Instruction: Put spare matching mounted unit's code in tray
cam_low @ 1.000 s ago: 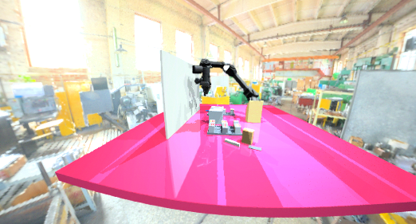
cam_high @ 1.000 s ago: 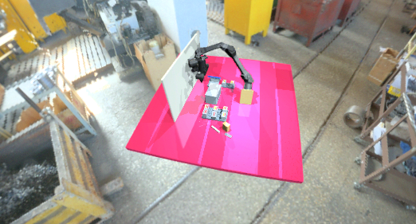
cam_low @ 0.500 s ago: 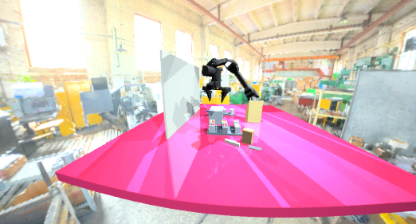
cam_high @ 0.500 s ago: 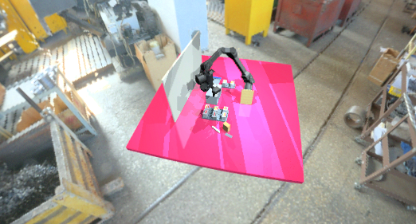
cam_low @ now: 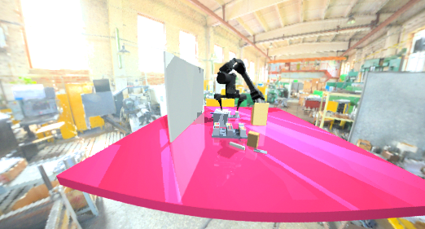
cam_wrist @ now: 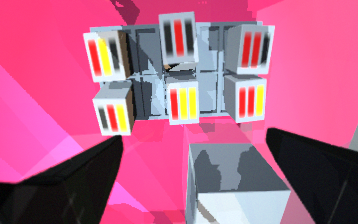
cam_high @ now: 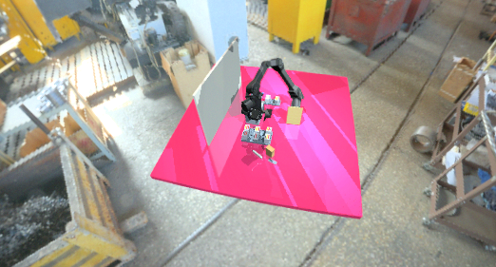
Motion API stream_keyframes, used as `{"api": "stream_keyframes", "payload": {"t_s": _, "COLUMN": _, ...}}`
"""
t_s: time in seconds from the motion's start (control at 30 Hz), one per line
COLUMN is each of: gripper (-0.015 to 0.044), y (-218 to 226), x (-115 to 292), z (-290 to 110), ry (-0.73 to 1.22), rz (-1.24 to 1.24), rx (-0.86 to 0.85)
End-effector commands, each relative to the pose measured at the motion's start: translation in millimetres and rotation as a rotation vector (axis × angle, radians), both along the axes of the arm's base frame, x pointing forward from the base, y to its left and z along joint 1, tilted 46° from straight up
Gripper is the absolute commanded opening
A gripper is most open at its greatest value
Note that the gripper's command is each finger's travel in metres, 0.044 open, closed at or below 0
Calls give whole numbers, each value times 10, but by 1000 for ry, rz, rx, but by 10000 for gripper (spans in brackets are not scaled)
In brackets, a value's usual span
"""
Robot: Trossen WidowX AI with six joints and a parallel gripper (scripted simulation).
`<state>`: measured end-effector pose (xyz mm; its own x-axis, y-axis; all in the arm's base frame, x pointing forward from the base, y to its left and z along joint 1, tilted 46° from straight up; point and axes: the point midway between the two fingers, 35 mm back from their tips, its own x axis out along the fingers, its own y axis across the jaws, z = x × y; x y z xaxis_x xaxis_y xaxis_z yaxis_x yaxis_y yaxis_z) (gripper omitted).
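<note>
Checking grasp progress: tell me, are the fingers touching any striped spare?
Apart. The wrist view shows both open fingers below the striped spares, pink table between them.

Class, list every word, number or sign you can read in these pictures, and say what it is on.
None: no letters or digits are readable.
The six spare blocks carry only blurred stripe codes in red, yellow and black.
The grey unit shows no print from here.
The open gripper bears no marking.
</note>
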<state>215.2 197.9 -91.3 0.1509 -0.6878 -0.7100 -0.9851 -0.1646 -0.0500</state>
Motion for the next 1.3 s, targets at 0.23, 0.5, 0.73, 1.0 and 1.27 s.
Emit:
{"api": "stream_keyframes", "payload": {"t_s": 0.23, "gripper": 300, "y": -361, "x": 72, "z": -259, "ry": 21, "rz": 10, "rx": -13}}
{"api": "stream_keyframes", "payload": {"t_s": 0.5, "gripper": 300, "y": -361, "x": 72, "z": -259, "ry": 21, "rz": 10, "rx": -13}}
{"api": "stream_keyframes", "payload": {"t_s": 0.73, "gripper": 300, "y": -363, "x": 73, "z": -261, "ry": 21, "rz": 10, "rx": -13}}
{"api": "stream_keyframes", "payload": {"t_s": 1.0, "gripper": 300, "y": -429, "x": 98, "z": -338, "ry": 21, "rz": 10, "rx": -12}}
{"api": "stream_keyframes", "payload": {"t_s": 1.27, "gripper": 300, "y": -516, "x": 125, "z": -435, "ry": 21, "rz": 10, "rx": -12}}
